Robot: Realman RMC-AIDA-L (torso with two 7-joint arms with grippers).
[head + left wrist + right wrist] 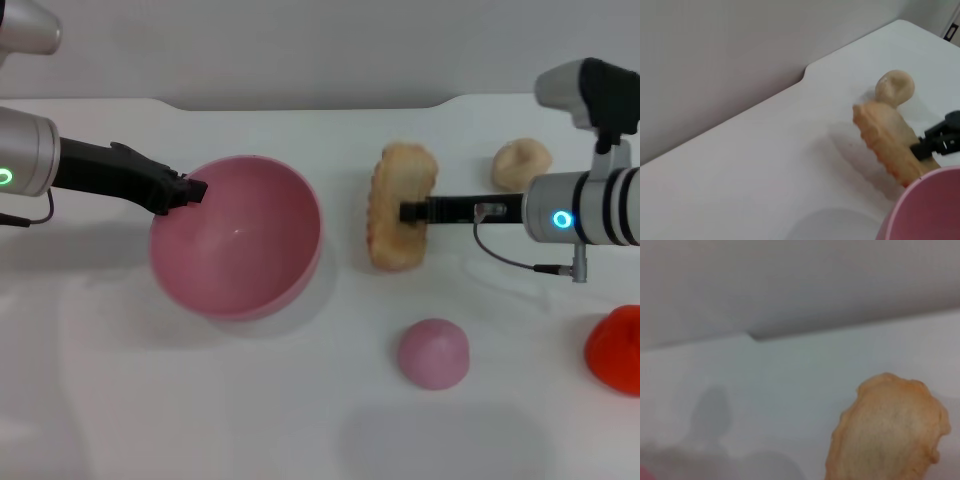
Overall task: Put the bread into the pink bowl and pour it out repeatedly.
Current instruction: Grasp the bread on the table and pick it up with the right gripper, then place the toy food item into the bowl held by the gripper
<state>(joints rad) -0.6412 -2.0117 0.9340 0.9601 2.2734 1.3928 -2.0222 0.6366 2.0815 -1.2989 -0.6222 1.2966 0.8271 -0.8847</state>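
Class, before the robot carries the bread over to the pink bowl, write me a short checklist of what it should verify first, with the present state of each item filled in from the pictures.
1. Right gripper has the bread: ok, its fingers are shut on the loaf's middle.
2. Bread is off the table: cannot tell; whether it is lifted clear does not show.
3. Pink bowl is steadied: ok, the left gripper grips its rim on the robot's left side.
4. Bowl is empty and open side up: ok, nothing lies inside.
5. Path from bread to bowl: ok, bare table between them; the pink bun and the beige lump lie off that line.
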